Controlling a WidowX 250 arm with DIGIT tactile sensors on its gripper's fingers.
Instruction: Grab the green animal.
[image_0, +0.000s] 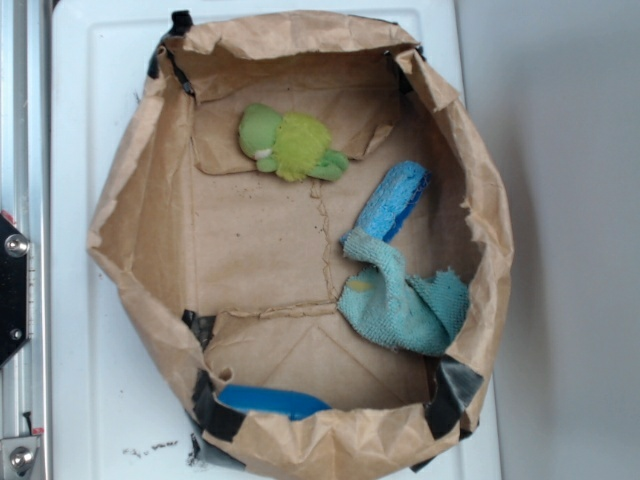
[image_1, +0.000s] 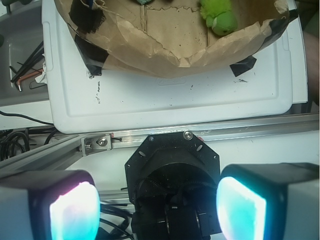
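Showing gripper (image_1: 157, 207) only wrist-side

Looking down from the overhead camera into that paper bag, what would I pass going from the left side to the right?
Left wall of the paper bag → green animal → blue oblong object → right wall of the bag. The teal frayed cloth overlaps the blue object's span, so I leave it out of the order.
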